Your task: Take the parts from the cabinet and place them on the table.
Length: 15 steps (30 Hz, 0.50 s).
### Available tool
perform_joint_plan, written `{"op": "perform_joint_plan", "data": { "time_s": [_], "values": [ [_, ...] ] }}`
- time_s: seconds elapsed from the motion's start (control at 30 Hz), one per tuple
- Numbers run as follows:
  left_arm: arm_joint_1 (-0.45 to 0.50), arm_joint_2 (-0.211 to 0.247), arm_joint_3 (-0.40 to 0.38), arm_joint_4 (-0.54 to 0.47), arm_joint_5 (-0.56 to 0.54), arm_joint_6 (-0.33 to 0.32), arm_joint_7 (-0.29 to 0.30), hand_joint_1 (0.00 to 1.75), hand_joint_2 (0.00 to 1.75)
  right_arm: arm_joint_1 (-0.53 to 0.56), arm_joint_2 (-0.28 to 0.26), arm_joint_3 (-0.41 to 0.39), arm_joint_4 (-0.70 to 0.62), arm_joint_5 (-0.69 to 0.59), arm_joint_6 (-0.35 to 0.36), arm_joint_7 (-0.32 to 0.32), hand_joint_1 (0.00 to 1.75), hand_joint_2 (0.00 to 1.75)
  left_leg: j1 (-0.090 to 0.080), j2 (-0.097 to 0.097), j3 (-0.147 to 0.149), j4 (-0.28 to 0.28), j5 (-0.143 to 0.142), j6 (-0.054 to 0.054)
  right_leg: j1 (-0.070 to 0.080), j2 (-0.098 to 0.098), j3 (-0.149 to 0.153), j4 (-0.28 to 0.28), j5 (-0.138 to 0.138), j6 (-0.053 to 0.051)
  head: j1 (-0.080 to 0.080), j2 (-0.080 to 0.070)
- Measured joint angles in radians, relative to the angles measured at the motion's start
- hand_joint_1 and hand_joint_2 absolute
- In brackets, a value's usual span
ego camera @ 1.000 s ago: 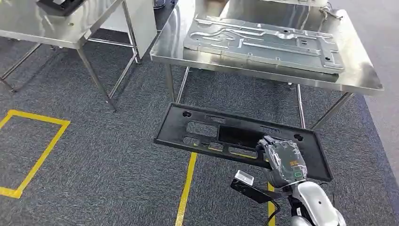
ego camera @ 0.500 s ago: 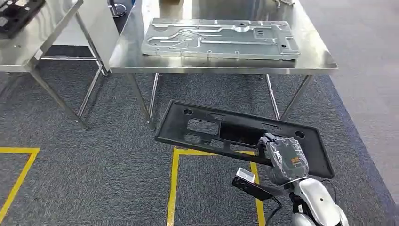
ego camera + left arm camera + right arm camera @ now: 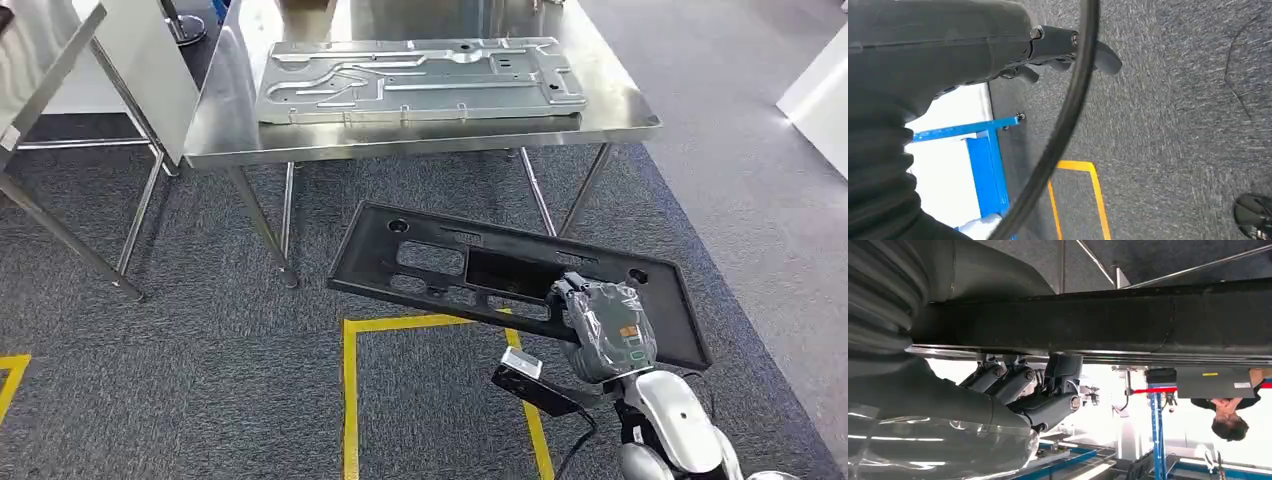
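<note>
**Desk:** What does the head view give you?

**Operator:** I see the right hand (image 3: 600, 330) gripping the black plastic panel (image 3: 470, 275) at its near long edge, a little right of the middle. The panel hangs level in the air above the grey carpet (image 3: 180, 380), in front of the steel table (image 3: 420, 140) and lower than its top. A pressed metal plate (image 3: 420, 78) lies flat on that table. Yellow floor tape (image 3: 350, 400) runs on the carpet under the panel, on the near side of the table. A second steel table's legs (image 3: 70, 235) stand to the left of the main one.

**Desk:** And the right wrist camera?

**Operator:** Here I get what the head view hides: the dark fingers (image 3: 1013, 382) curl against one face of the panel (image 3: 1108, 320), with the thumb side on the other, so the hand (image 3: 1013, 390) is clamped on it. Beyond the panel's edge I also see a person (image 3: 1230, 412) standing by blue framing (image 3: 1155, 430), well away from the table.

**Desk:** Left wrist?

**Operator:** I see the left hand (image 3: 1068, 50) over bare carpet, its fingers open with nothing in them. A cable (image 3: 1058, 135) crosses the picture, and there is yellow tape (image 3: 1088, 192) on the carpet plus a blue frame (image 3: 983, 160) against a white surface. No table here, so I cannot place this hand relative to it.
</note>
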Motion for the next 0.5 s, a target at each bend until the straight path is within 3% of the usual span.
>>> {"op": "perform_joint_plan", "data": {
  "time_s": [0.03,0.07,0.13,0.17,0.2,0.37,0.5],
  "values": [
    [-0.001,0.0,0.0,0.0,0.0,0.0,0.0,0.0,1.75,-0.002,0.0,0.0,0.0,0.0,0.0,0.0,1.75,1.75,0.0,0.002,0.003,0.0,-0.003,-0.005,0.001,-0.008,0.04,-0.081,0.013,-0.003,0.0,0.0],
    [-0.001,0.0,0.0,0.0,0.0,0.001,0.0,0.0,1.75,-0.004,0.0,0.0,0.0,0.0,0.0,0.0,1.75,1.75,-0.007,0.003,0.001,0.003,-0.007,-0.013,0.01,-0.01,0.045,-0.09,0.004,-0.007,0.0,0.0],
    [-0.003,0.0,0.0,0.0,0.005,0.002,0.0,0.0,1.75,-0.005,-0.001,0.0,0.0,0.0,0.0,0.0,1.75,1.75,-0.009,0.004,0.002,0.002,-0.01,-0.021,0.009,-0.004,0.045,-0.095,0.008,-0.015,0.0,0.0],
    [-0.001,0.0,0.0,0.0,0.007,0.002,0.0,0.0,1.75,-0.007,-0.001,0.0,0.0,0.0,0.0,0.001,1.75,1.75,-0.008,0.005,0.002,-0.001,-0.014,0.001,0.006,-0.002,0.046,-0.097,0.008,-0.012,0.0,0.0],
    [-0.001,0.0,0.0,0.0,0.01,0.002,0.0,0.0,1.75,-0.01,-0.001,0.001,0.0,0.0,0.0,0.0,1.75,1.75,-0.008,0.006,0.004,-0.001,-0.012,0.001,0.009,-0.001,0.047,-0.097,0.007,-0.015,0.0,0.0],
    [-0.003,0.0,0.002,0.0,0.019,0.003,0.0,0.0,1.75,-0.029,-0.002,0.001,0.0,0.0,0.0,0.0,1.75,1.75,-0.005,0.006,0.013,-0.016,-0.008,-0.014,0.012,0.0,0.049,-0.096,0.002,-0.027,0.0,0.0],
    [-0.002,0.0,0.005,0.0,0.02,0.005,0.0,0.0,1.75,-0.034,-0.002,0.002,0.0,0.0,0.0,0.0,1.75,1.75,-0.003,0.005,0.015,-0.019,-0.006,-0.026,0.014,0.0,0.048,-0.095,0.001,-0.029,0.0,0.0]
  ]
}}
